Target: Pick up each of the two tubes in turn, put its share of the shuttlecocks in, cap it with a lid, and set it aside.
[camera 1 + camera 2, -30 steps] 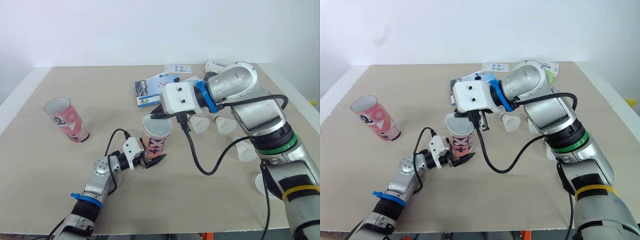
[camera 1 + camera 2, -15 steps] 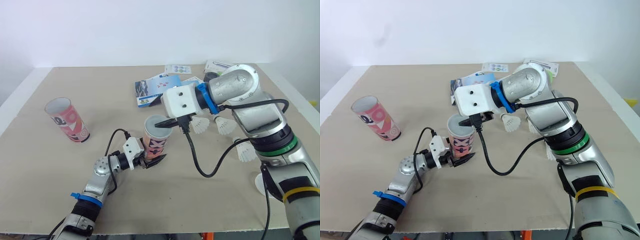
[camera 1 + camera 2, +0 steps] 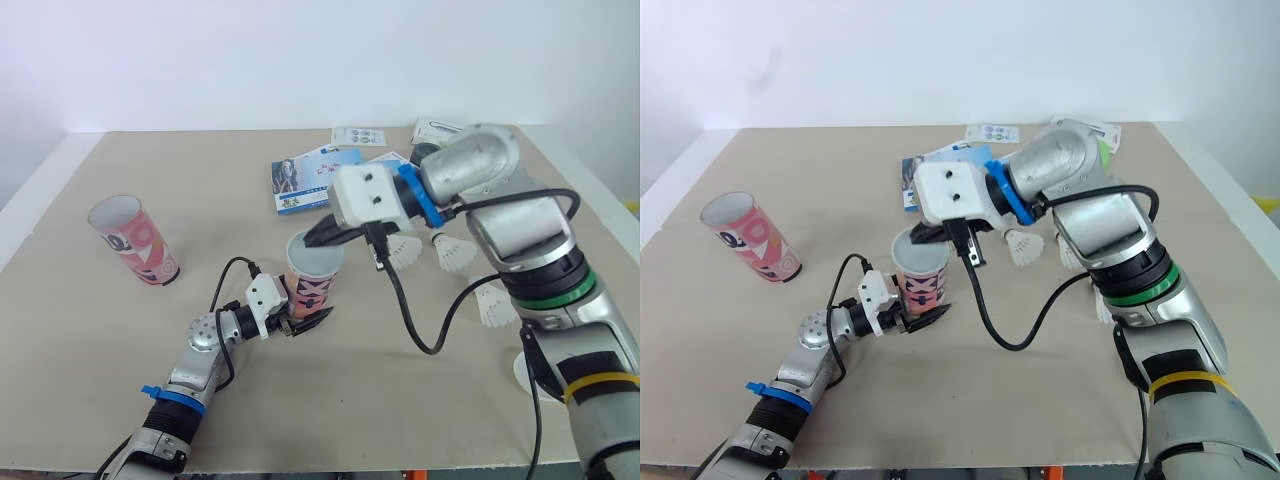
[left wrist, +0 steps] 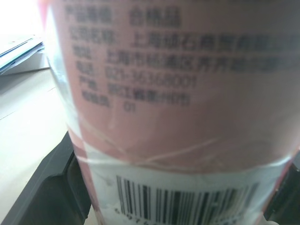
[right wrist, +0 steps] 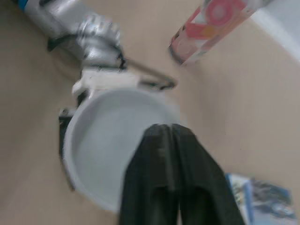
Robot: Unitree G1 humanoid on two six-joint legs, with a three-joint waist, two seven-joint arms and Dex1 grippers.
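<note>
1. Where the table [image 3: 400, 400] lies closest, the left gripper [image 3: 306, 319] is clamped on the pink tube [image 3: 312, 288] low down, near its base. The left wrist view shows its black fingers [image 4: 47, 192] on either side of the tube's barcode end.
2. The pink tube stands on the table near the middle, just ahead of the left wrist. Its long axis is upright and its top end points up.
3. A white lid [image 3: 318, 260] lies across the top end of this tube.
4. The right gripper [image 3: 308, 241] reaches in from the right, over the lid. Its two fingers [image 5: 164, 154] are pressed together with nothing between them. Whether the tips touch the lid cannot be told.
5. To the right, apart from the pink tube, three shuttlecocks [image 3: 450, 252] lie loose on the table beneath the right arm.
6. Well off to the left, the other tube [image 3: 137, 243] stands on its base with its open mouth up, apart from both grippers.
7. Farthest back, some leaflets [image 3: 303, 178] and a small card [image 3: 357, 137] lie flat near the table's far edge.
</note>
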